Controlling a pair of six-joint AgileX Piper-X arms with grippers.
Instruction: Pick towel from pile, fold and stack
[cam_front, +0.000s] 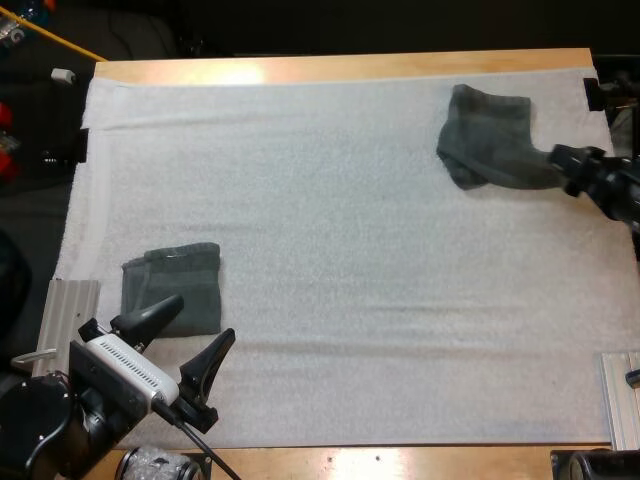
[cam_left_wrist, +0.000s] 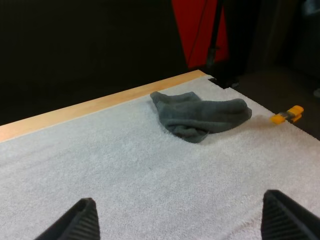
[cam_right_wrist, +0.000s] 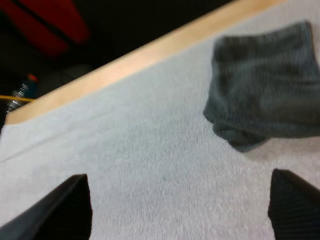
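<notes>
A folded grey-green towel (cam_front: 172, 289) lies at the mat's near left. My left gripper (cam_front: 201, 320) hovers just in front of it, open, its fingers (cam_left_wrist: 75, 224) wide apart with nothing between them. A crumpled towel (cam_front: 489, 147) of the same colour lies at the far right, and across the mat from my left gripper (cam_left_wrist: 180, 220) it shows as a heap (cam_left_wrist: 200, 116). My right gripper (cam_front: 562, 160) is at this towel's right edge. Its fingers (cam_right_wrist: 60, 209) stand far apart and bare, with the towel (cam_right_wrist: 265, 105) just beyond my right gripper (cam_right_wrist: 177, 205).
The white mat (cam_front: 340, 260) covers most of the wooden table (cam_front: 340, 68). Ribbed metal plates sit at the near left (cam_front: 68, 312) and near right (cam_front: 620, 398) edges. An orange clamp (cam_left_wrist: 287, 114) lies past the crumpled towel.
</notes>
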